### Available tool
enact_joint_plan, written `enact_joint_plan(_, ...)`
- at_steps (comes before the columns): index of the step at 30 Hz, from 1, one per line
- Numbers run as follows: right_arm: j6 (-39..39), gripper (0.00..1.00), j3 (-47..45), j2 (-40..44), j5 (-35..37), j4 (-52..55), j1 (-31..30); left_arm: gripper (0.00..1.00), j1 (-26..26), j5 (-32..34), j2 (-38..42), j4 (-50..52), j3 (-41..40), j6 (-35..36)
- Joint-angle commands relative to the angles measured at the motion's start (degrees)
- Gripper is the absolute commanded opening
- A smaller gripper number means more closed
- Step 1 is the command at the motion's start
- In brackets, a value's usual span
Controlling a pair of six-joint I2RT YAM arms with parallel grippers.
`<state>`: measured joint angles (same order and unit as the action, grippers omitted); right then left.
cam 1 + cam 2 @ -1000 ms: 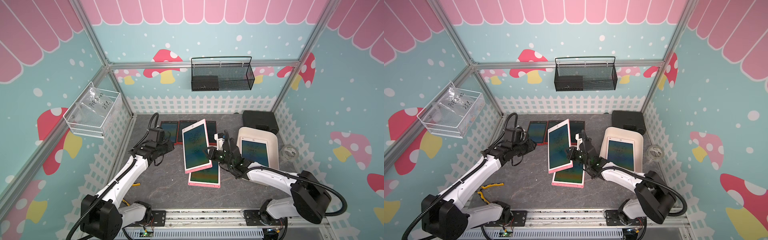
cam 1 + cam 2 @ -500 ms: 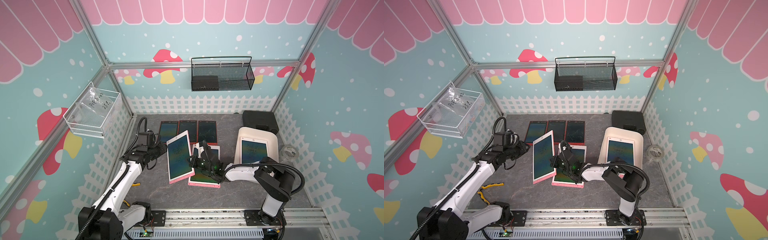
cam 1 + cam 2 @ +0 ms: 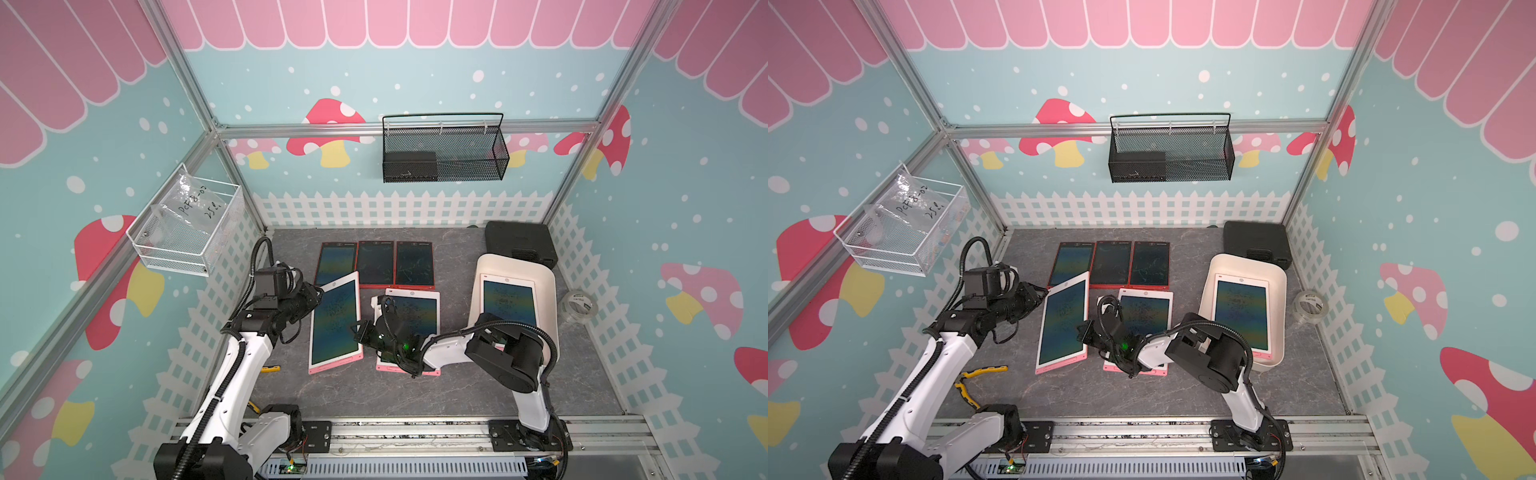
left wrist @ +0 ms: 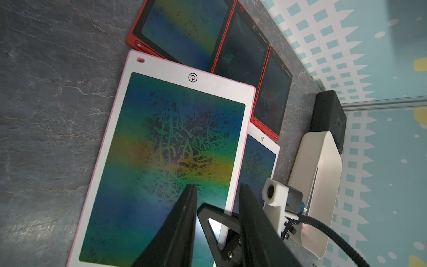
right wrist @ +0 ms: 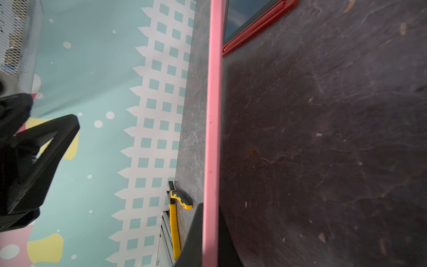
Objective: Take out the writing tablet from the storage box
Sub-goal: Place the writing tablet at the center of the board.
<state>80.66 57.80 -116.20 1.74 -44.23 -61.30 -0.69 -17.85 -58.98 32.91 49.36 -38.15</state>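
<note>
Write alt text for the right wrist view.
The right gripper clamps the pink edge of a writing tablet, seen edge-on over the dark grey table. Part of a red tablet and a yellow-handled tool lie on the table beyond.

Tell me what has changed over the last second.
The right pincer, still shut on the edge of the pink-framed tablet, carried it from above the other pink tablet toward the robot's left and lowered it near the table. Unchanged: left pincer open, boxed tablet in the storage box, three red tablets.
</note>
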Motion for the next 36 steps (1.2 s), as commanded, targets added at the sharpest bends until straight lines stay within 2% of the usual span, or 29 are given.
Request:
enact_joint_plan(1,3.4,0.00,2.4,-3.9,0.8,-3.2,-0.5,0.34,-0.4,-1.2,1.0,1.1,-0.9,0.6)
enact_joint_plan(6,6.0,0.00,5.3,-9.4,-1.4,-5.5,-1.3,0.34,-0.5,-1.7,0.7,0.9,-1.0,0.9)
enact_joint_plan(8,6.5,0.03,5.6,-10.7,-1.7,-6.9,-1.5,0.34,-0.6,-2.0,0.6,0.9,-1.0,1.1)
enact_joint_plan(11,6.8,0.07,3.7,-10.0,-0.1,-7.4,-1.8,0.34,-0.6,-2.3,0.5,0.9,-1.1,1.3)
enact_joint_plan(17,7.1,0.07,-1.0,-7.7,2.4,-8.9,-1.9,0.34,-0.6,-3.3,0.2,0.0,-1.3,1.2)
enact_joint_plan(24,8.4,0.12,0.2,-10.2,-0.5,-9.4,-1.9,0.34,-0.6,-3.2,0.6,-0.2,-1.5,1.2)
enact_joint_plan(36,8.2,0.21,-0.6,-9.6,-1.7,-5.1,-2.0,0.34,-0.7,-3.8,0.0,-0.6,-1.6,1.3)
